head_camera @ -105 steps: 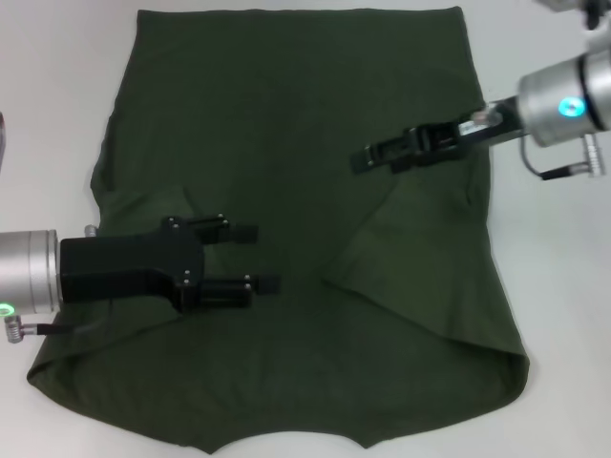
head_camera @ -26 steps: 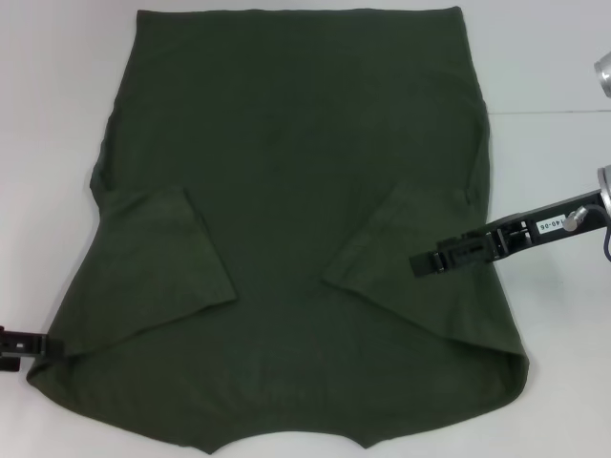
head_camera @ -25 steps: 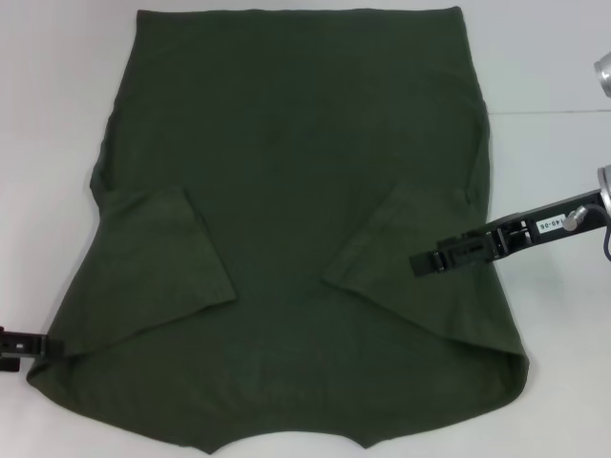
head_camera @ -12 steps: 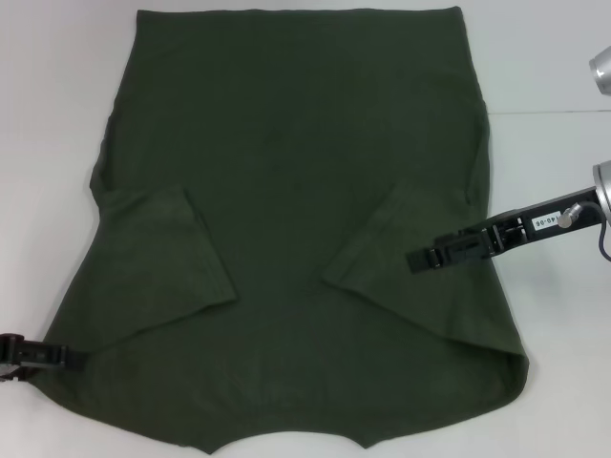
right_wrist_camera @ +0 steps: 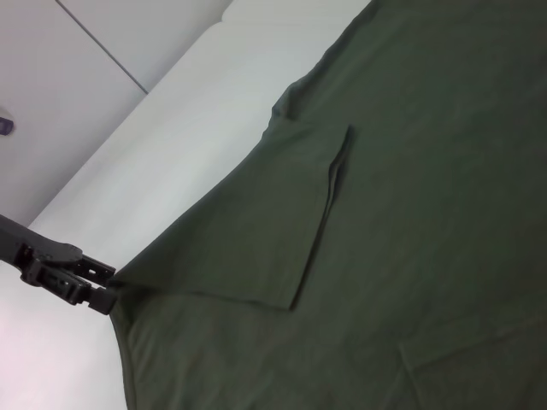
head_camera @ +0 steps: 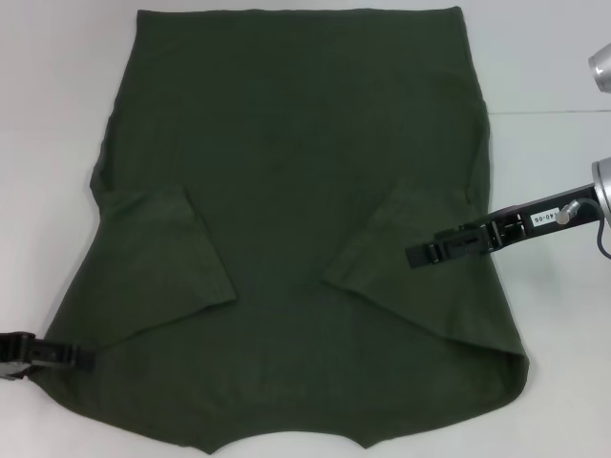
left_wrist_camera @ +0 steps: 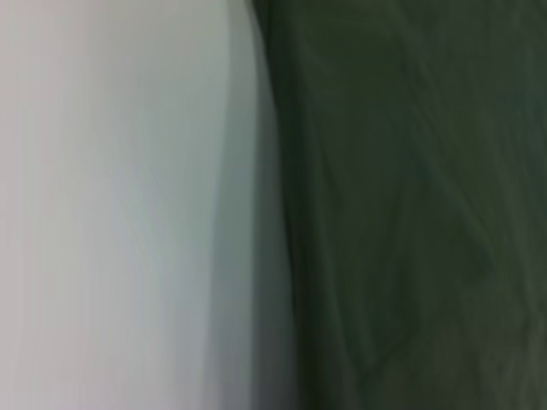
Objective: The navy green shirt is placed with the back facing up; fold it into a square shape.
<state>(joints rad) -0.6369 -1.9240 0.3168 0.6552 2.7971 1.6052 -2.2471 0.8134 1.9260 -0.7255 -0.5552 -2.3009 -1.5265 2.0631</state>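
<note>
Left gripper: positioned at the near left corner of the shirt, tip touching the fabric edge; open, nothing is pinched.

Right gripper: reaching in low from the right, over the folded-in right sleeve; finger state cannot be told.

Navy green shirt: spread flat, back up, hem far from the robot, collar end near it; both sleeves already turned inward, left sleeve lying smooth on the body.

Step in hand, as judged: the side edges are to be seized for a lengthwise fold. Both layers should be caught together at each corner and lifted evenly, so the sleeves are not dragged open.

Surface: plain white table, a thin seam line visible at right. Room beyond: not shown.
</note>
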